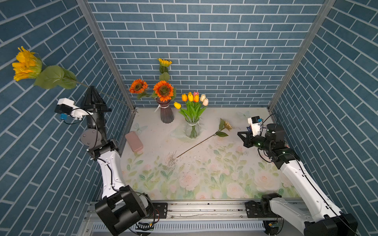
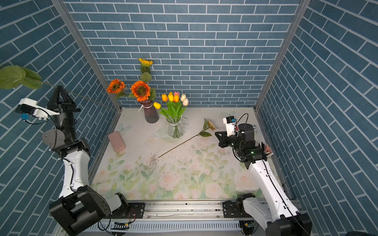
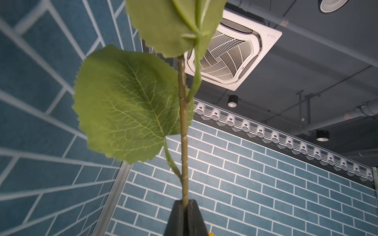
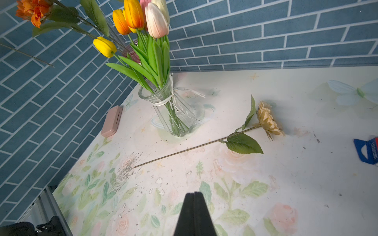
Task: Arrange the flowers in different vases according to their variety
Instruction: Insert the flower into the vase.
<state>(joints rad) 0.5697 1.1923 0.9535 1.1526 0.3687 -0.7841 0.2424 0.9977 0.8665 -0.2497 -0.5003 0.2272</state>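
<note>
Left pincer (image 1: 92, 87) is clamping the bare stem of the yellow sunflower (image 1: 26, 64) and holding it high, clear of the mat.

Key relation:
- Head and leaves are sticking out one side of the pincer.
- The thin tail is running out the opposite side, pointing down toward the purple vase (image 1: 166, 113).
- So the long axis is already lying roughly on the line from pincer to vase, with the vase beyond the tail end and lower.
- My read: the tail is needing to tip more upright before it drops into that neck, which three sunflowers are already crowding.

Left arm is nearer that vase, so this is its job.

Right pincer (image 1: 239, 133) is sitting clenched and empty. The cream sunflower (image 1: 227, 126) is lying flat just ahead of its tip, stem running away toward the mat's middle. The tulips (image 1: 193, 98) are standing in the clear vase (image 1: 192, 130) beyond it.

Views:
- Only one top view is catching the yellow head; the other is cropping it to leaves.
- Left wrist is showing the fingers (image 3: 176, 216) pinching the stem, but no vase.
- Right wrist is confirming nothing between its jaws.
</note>
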